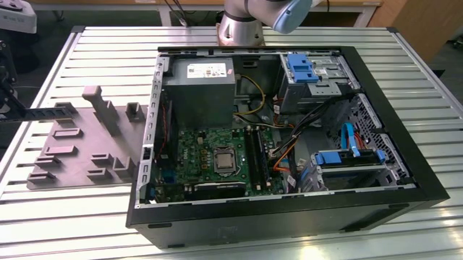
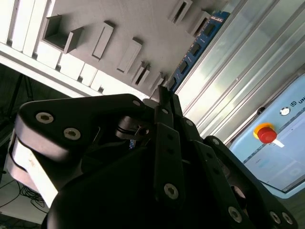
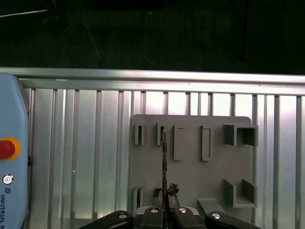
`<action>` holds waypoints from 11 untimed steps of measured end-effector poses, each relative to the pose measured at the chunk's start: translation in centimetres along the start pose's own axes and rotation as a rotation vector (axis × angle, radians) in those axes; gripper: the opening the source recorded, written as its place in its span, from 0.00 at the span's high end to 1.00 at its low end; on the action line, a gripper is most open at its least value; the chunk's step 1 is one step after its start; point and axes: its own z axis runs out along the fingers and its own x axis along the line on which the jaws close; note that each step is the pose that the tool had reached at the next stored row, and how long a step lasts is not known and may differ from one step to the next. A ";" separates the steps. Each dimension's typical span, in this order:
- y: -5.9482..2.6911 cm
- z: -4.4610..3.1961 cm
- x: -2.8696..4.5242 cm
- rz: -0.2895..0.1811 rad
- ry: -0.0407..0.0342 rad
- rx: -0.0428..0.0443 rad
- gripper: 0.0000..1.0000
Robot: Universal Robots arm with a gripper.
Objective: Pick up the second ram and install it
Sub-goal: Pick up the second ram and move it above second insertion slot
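The gripper (image 3: 164, 199) is closed on the second ram (image 2: 196, 46). Its fingers pinch one end of the strip, and the rest juts out past the tips over the grey fixture tray (image 3: 190, 167), well apart from the open computer case (image 1: 405, 181). The main risk, as I judge it, lies in that grip. It takes only a small part of a long, thin board, so any knock could pivot the strip between the pads or let it slide out. In the first wrist view the strip's far end lines up with one of the tray's narrow slots (image 3: 159, 137), and I cannot tell whether it is clear of that slot. If it is not, a sideways pull would lever the board against the slot wall. Inside the case, the black memory slots (image 1: 255, 157) on the motherboard (image 1: 210, 157) sit just beside a tangle of orange cables (image 1: 288, 145). Those could snag the strip, and a board that arrives tilted would likely jam rather than seat. In the second wrist view the ram is a flat blue circuit strip with a row of small dark rectangular chips along its face. In the first wrist view it is seen edge-on as a thin dark line.
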 end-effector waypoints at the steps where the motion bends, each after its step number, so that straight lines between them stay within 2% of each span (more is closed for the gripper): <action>1: 0.00 -0.05 0.00 0.000 0.0001 0.0001 0.86; 11: 0.01 -0.56 0.00 0.000 0.0015 0.0001 0.86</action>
